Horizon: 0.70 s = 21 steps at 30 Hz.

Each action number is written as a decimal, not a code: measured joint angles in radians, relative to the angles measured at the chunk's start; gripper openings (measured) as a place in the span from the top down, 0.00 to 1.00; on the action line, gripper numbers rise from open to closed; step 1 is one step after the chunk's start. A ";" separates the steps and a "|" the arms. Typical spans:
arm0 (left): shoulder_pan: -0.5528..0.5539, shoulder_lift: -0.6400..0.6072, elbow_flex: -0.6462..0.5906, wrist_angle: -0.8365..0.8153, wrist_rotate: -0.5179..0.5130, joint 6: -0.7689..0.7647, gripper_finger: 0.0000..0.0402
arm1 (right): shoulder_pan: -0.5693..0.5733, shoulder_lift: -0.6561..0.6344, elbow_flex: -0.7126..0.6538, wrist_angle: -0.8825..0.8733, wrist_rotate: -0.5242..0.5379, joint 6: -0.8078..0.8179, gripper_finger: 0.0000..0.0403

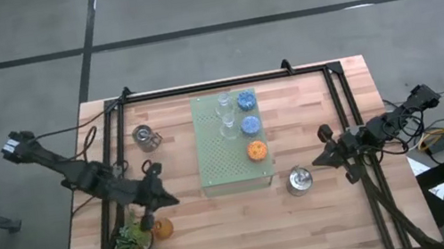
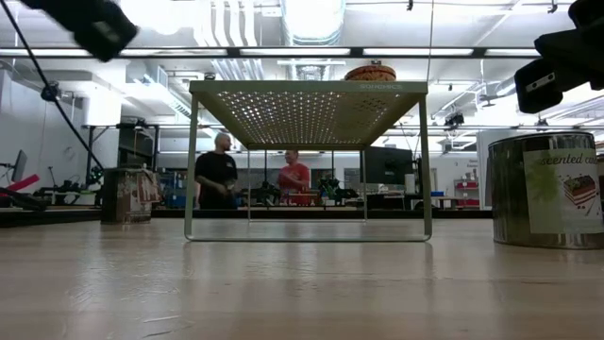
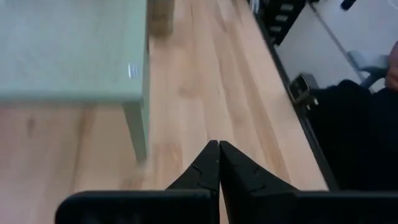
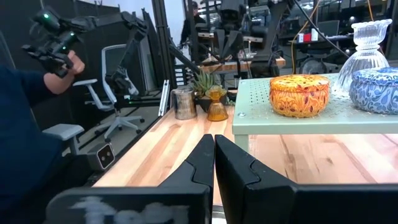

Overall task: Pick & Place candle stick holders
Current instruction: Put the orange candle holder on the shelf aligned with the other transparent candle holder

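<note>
You have five candle stick holders on the green board already: two blue, one orange, two clear glass. Three silver ones and the amber one wait on the bench (four left). Both the left gripper and right gripper have jaws together, holding nothing.

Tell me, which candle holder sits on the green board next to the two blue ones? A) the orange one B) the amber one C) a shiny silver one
A, the orange holder stands on the green board in line with the two blue holders; the silver ones and the amber one stand on the table off the board.
</note>
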State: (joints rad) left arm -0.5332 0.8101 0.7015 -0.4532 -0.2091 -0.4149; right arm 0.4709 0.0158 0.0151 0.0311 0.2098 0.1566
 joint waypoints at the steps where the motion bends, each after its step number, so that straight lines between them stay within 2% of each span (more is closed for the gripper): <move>1: -0.024 -0.005 0.004 -0.034 -0.011 -0.039 0.99 | 0.000 0.000 0.000 0.000 0.000 0.000 0.98; 5: -0.130 0.006 0.028 -0.103 -0.108 -0.132 0.99 | 0.000 0.000 0.000 0.000 0.000 0.000 0.98; 9: -0.209 0.034 0.055 -0.108 -0.162 -0.171 0.99 | 0.000 0.000 0.000 0.000 0.000 0.000 0.98; 15: -0.280 0.069 0.076 -0.152 -0.171 -0.236 0.99 | 0.000 0.000 0.000 0.000 0.000 0.000 0.98; 21: -0.311 0.112 0.160 -0.387 -0.136 -0.459 0.99 | 0.000 0.000 0.000 0.000 0.000 0.000 0.98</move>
State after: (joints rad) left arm -0.8439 0.9217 0.8610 -0.8402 -0.3446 -0.8743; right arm 0.4706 0.0158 0.0151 0.0311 0.2097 0.1566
